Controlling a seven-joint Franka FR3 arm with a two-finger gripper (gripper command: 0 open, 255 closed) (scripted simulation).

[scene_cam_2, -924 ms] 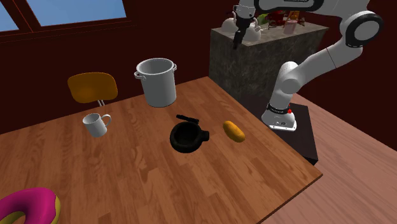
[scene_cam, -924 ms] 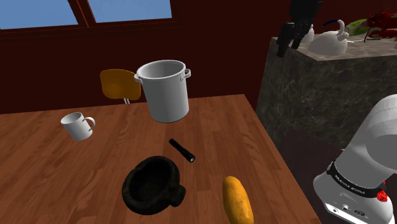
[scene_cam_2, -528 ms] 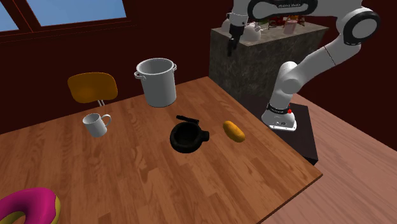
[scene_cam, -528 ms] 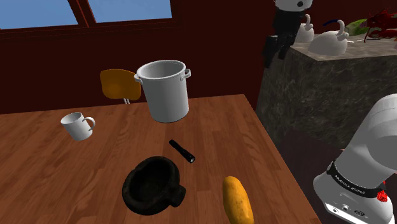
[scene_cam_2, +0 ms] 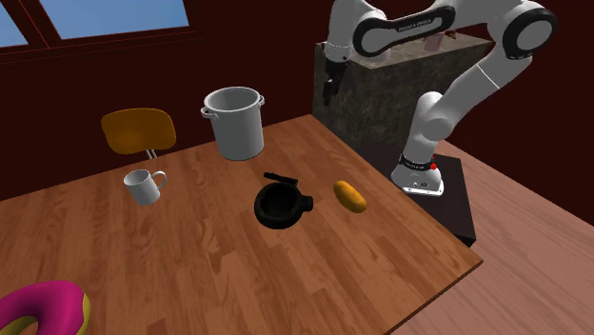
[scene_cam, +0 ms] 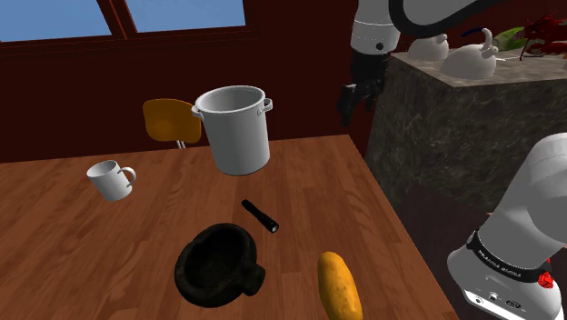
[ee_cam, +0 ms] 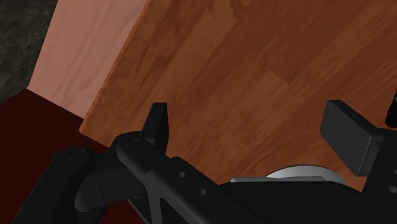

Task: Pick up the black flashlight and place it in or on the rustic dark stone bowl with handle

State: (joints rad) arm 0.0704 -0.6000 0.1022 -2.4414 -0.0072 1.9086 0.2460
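The black flashlight (scene_cam: 260,215) lies flat on the wooden table, just beyond the dark stone bowl with handle (scene_cam: 218,264); they also appear as flashlight (scene_cam_2: 279,177) and bowl (scene_cam_2: 281,205) in the second exterior view. My gripper (scene_cam: 350,105) hangs high over the table's far corner beside the stone counter, well apart from both, and is seen as the gripper (scene_cam_2: 329,88) to the right of the pot. In the wrist view the gripper (ee_cam: 251,127) is open, its fingers (ee_cam: 158,124) standing wide apart over bare wood with nothing between them.
A tall grey pot (scene_cam: 236,127) stands at the table's back, a white mug (scene_cam: 111,179) to its left. An orange-yellow loaf (scene_cam: 338,285) lies near the bowl. A yellow chair (scene_cam: 171,120) sits behind the table, a stone counter (scene_cam: 472,118) with white vessels at the right, a pink donut (scene_cam_2: 43,306) near the front.
The arm has swung the gripper down and off the stone counter, leftward in both exterior views, to the table's far corner. Nothing on the table has moved.
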